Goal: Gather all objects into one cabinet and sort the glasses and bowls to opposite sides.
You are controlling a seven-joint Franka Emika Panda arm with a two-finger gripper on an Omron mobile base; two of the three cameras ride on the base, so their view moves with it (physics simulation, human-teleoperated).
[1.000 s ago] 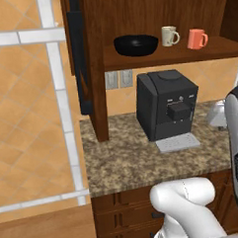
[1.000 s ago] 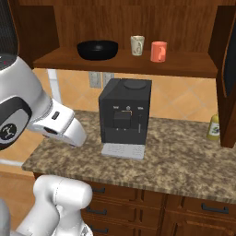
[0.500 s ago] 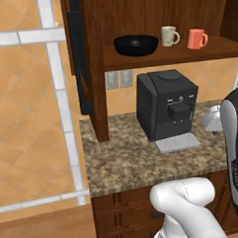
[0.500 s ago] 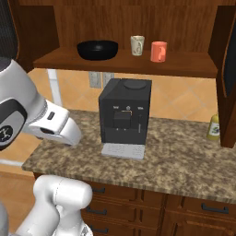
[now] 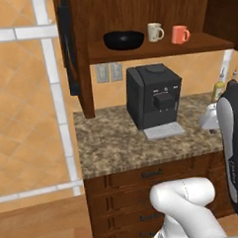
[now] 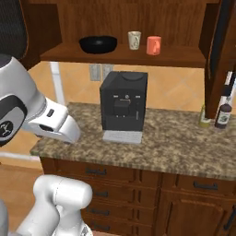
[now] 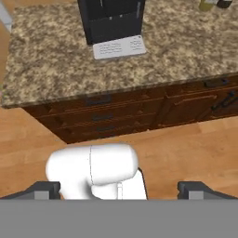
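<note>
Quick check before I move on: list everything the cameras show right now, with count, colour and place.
bowl: 1, glossy black, cabinet shelf, left end
mugs: 2, cream mid-shelf, coral-orange to its right
cabinet: 1, reddish-brown, door open
coffee machine: 1, black, on the counter under the shelf
counter: 1, speckled granite, brown drawers below
bottles: 2, dark and yellowish, counter's right end
wall outlets: 2, grey, behind the machine
gripper: 1, dark tips, open, empty, over the floor

Black bowl (image 5: 124, 39), cream mug (image 5: 155, 32), coral mug (image 5: 179, 34) upright in cabinet (image 5: 80, 54)
</note>
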